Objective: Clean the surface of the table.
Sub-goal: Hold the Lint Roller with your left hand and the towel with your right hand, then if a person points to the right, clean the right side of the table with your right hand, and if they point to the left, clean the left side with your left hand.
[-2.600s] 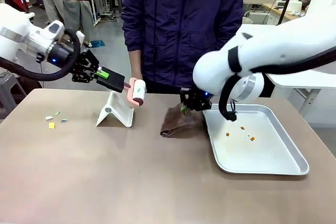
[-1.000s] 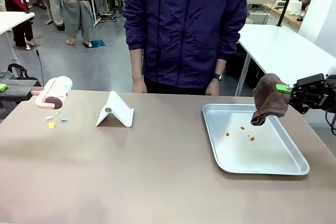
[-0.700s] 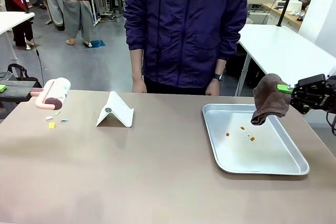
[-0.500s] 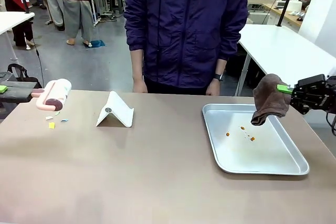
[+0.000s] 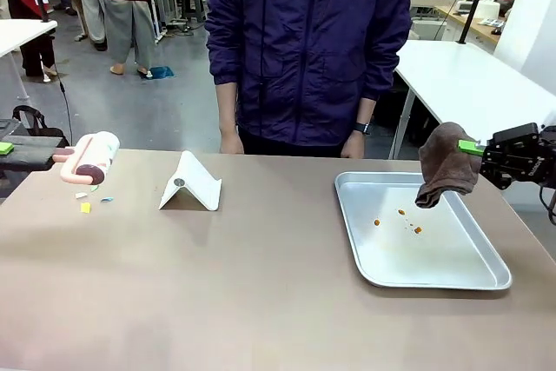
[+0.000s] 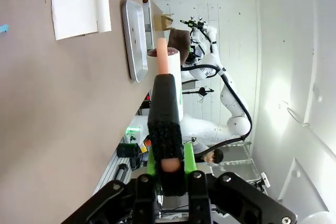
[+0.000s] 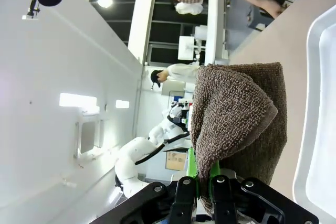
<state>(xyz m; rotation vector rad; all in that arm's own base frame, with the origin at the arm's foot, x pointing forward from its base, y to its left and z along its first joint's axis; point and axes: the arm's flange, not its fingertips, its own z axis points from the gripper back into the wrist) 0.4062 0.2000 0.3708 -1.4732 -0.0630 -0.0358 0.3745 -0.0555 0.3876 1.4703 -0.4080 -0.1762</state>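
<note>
The brownish table (image 5: 261,284) spreads wide in the front view. My left gripper (image 5: 7,149) sits at the far left edge, shut on the black grip of a pink-and-white lint roller (image 5: 87,159) that hovers over a few small paper scraps (image 5: 85,207). In the left wrist view the left gripper (image 6: 168,169) clamps that lint roller (image 6: 165,114) above the table (image 6: 52,108). My right gripper (image 5: 486,155) is shut on a brown cloth (image 5: 445,167) hanging over the tray's far right corner. The right gripper (image 7: 202,182) pinches the same cloth (image 7: 239,114) in its wrist view.
A metal tray (image 5: 482,275) with a few orange crumbs (image 5: 401,212) lies at the right. A white folded stand (image 5: 189,185) rests left of centre. A person in a dark jacket (image 5: 304,49) stands at the far edge, hands down.
Both arms have pulled back from the middle to the table's sides, the cloth lifted off the table. In the last second the lint roller held still; the right arm held still.
</note>
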